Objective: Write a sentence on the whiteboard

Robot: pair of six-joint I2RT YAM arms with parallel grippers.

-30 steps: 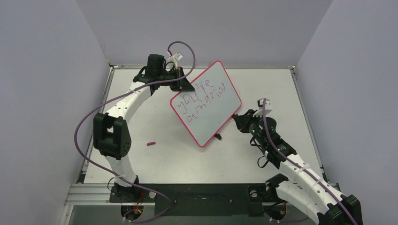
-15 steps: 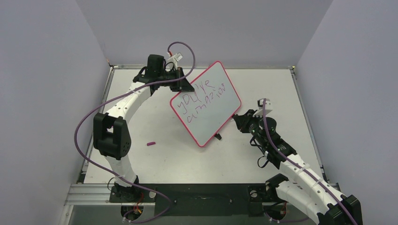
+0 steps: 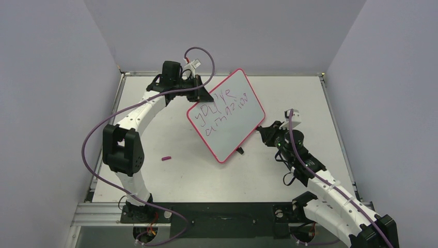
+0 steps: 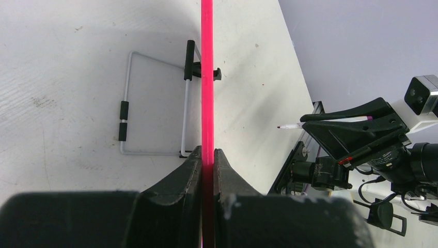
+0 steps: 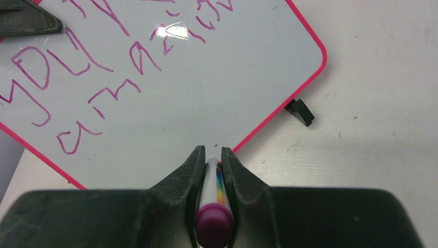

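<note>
Clamping whiteboard by its upper-left rim with left gripper, fingers pressed onto the pink edge. Held tilted mid-workspace over the table, wire stand on its back side; lower corner on or just off the table, cannot tell. Pinching marker pen in right gripper, tip near the board's lower right, contact unclear. Showing two lines of the sentence, roughly "you're amazing"; probably no word left, bare space below. Risks, judged: pressing too hard and pivoting the board in its one-edge grip, smearing strokes; running off the lower rim; pen twisting in the pinch, fading the line.
</note>
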